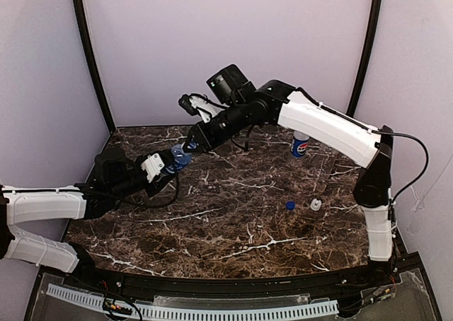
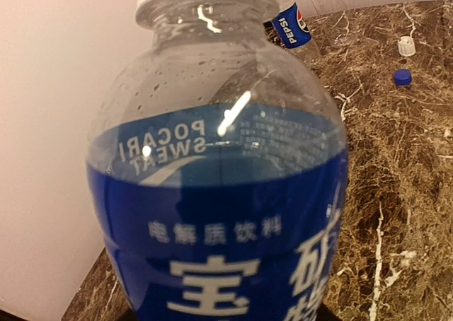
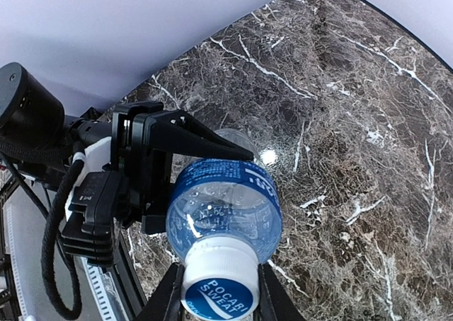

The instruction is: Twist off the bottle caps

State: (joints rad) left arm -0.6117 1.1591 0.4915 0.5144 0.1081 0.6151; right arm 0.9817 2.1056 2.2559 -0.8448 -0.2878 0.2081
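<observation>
Two caps lie loose on the marble table (image 1: 233, 229): a blue cap (image 1: 290, 205) and a white cap (image 1: 316, 204), side by side near four o'clock in the top view, so you are most likely on the last of the three. The Pepsi bottle (image 1: 300, 146) stands at about two o'clock, partly behind the right arm; you cannot tell from here whether its neck is bare.

The bottle in hand is the Pocari Sweat bottle (image 3: 223, 204), held off the table toward ten o'clock and tilted with its neck toward the right arm. Your left gripper (image 1: 164, 167) is clamped around its labelled body, with black fingers (image 3: 198, 141) along the side. Your right gripper (image 3: 219, 300) is pinching the white Pocari Sweat cap (image 3: 218, 282), one finger at nine o'clock of the cap and one at three in the right wrist view, both touching its rim.

The cap looks seated fully on the neck, so the step is the unscrewing itself, barely begun. The next move calls for a counter-clockwise roll of the right wrist while the left keeps the body from turning. The thin wall may flex and let the bottle spin with the cap. If one roll does not free it, release, re-grip and roll again.
</observation>
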